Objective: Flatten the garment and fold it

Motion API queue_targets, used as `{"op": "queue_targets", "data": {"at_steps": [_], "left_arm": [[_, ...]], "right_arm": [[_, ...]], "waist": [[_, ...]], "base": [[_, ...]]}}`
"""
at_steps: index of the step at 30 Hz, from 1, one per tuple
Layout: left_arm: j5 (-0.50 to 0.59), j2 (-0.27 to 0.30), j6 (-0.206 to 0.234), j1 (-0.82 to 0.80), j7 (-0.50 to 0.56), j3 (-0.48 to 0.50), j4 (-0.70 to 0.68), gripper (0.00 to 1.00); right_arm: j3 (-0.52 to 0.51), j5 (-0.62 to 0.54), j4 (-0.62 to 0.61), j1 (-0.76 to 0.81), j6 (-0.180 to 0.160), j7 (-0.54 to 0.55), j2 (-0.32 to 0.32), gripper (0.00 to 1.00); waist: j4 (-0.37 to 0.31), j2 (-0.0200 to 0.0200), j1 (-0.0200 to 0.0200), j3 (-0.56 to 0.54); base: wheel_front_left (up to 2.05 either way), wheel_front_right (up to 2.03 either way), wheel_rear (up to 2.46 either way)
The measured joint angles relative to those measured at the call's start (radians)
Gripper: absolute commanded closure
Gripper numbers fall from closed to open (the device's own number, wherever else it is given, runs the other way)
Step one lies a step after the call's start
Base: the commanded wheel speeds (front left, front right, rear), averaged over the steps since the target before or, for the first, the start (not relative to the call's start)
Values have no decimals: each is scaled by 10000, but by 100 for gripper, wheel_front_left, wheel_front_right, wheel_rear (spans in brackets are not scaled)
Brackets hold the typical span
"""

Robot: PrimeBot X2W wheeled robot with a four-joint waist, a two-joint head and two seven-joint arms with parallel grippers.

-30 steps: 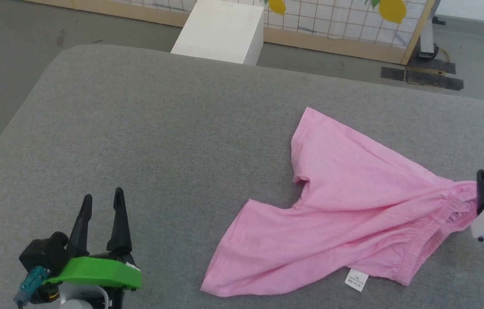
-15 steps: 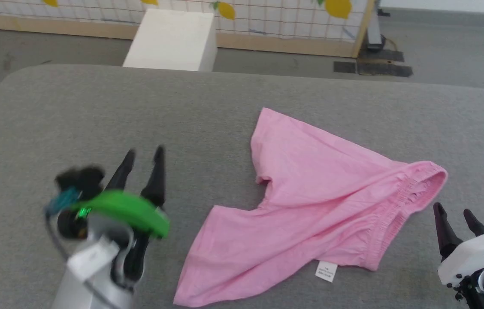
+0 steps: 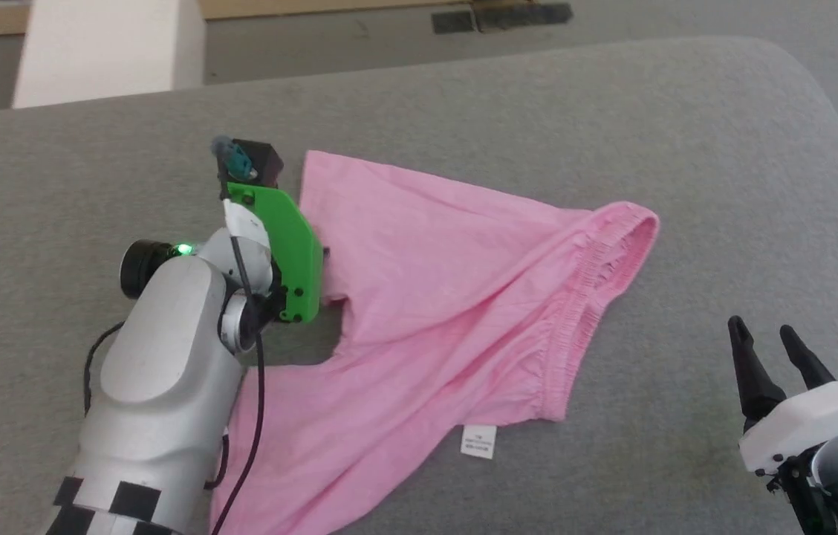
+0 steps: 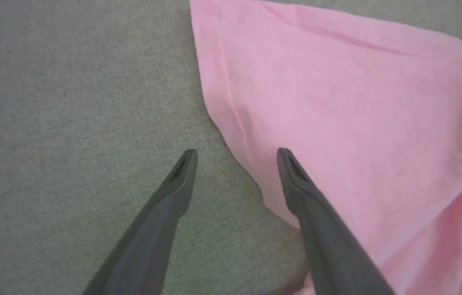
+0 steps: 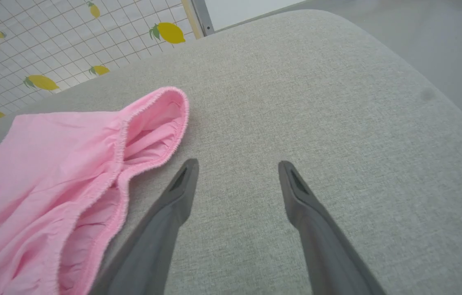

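On the grey woven cushion [image 3: 612, 111], the pink shorts [image 3: 456, 297] are lying spread near the middle, thin soft cloth creasing in long shallow folds. Their gathered elastic waistband [image 3: 597, 275] is puckering on the right side and gaping open at its far end, showing the inside. One leg is reaching to the far left, and the other is running toward the near edge. A small white label [image 3: 478, 441] is sticking out from the near hem onto the cushion.

A plain white block [image 3: 103, 48] is standing on the floor beyond the cushion at far left, and a gridded panel printed with yellow lemons [image 5: 50, 49] is showing behind it in the right wrist view.

Your silver left forearm [image 3: 159, 386] and its black cable [image 3: 252, 416] are crossing over the near leg and hiding part of it in the head view. The green bracket [image 3: 285, 245] on the wrist is covering the fingers there.

Your left gripper [image 4: 235, 153] is pointing down at the far leg's left hem with its jaws apart, one finger over bare cushion and the other over pink cloth. You cannot tell whether the tips are touching.

Your right gripper [image 3: 764, 334] is hanging at near right with its jaws spread and holding nothing, over bare cushion and apart from the waistband.
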Motion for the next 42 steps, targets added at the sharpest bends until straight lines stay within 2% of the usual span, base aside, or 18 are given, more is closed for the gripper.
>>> {"op": "queue_targets", "data": {"at_steps": [6, 7, 8, 9, 10, 17, 24, 27, 32, 38, 39, 40, 42], "left_arm": [[-96, 121, -127, 45, 750, -240, 259, 0], [-90, 165, -188, 45, 832, -318, 238, 4], [-79, 234, -272, 43, 907, -382, 184, 53], [-102, 259, -284, 52, 907, -384, 121, 91], [-100, 274, -286, 71, 871, -405, 104, 100], [-769, 81, -230, 349, -56, 244, -71, 100], [-1465, 217, -4, 1159, -1277, 1321, -1331, 100], [-1590, 322, 146, 1990, -1473, 1565, -2184, 100], [-1904, 393, 861, 4042, -1680, 2109, -3722, 100], [-2460, -265, 1271, 6242, -1407, 1981, -4008, 100], [-2533, -395, 1315, 6398, -1415, 1964, -3919, 13], [-2661, -512, 1319, 6485, -1444, 2008, -3871, 0], [-2719, -617, 1361, 6523, -1659, 2100, -3871, 0]], "right_arm": [[2, 63, 261, 3, 0, -332, -4, 0], [0, 63, 295, 3, 0, -372, -2, 0], [4, 65, 337, 3, 0, -372, -6, 0], [12, 67, 360, 2, 0, -385, -6, 0], [29, 65, 374, 0, 0, -389, -8, 0], [167, -46, 403, -77, 0, -368, -4, 0], [69, -167, 512, -92, 0, -201, -6, 0], [81, -171, 552, -79, 0, -132, -4, 0], [151, -194, 545, -70, 0, 4, -2, 0], [163, -255, 485, -68, 0, 161, 0, 0], [180, -255, 487, -68, 0, 163, 0, 0], [198, -255, 489, -68, 0, 171, 0, 0], [236, -255, 487, -68, 0, 174, 2, 0]], "waist": [[-629, 0, 0, 613], [-682, 0, 0, 677], [-730, 0, 0, 749], [-757, 0, 0, 810], [-760, 0, 0, 839], [-440, 0, 0, 725], [315, 0, 0, 229], [729, 0, 0, -23], [1449, 0, 0, -425], [2156, 0, 0, -769], [2251, 0, 0, -821], [2327, 0, 0, -874], [2420, 0, 0, -978]], "base": [[0, 0, 0], [0, 0, 0], [0, 0, 0], [0, 0, 0], [0, 0, 0], [0, 0, 0], [0, 0, 0], [0, 0, 0], [0, 0, 0], [0, 0, 0], [0, 0, 0], [0, 0, 0], [0, 0, 0]]}}
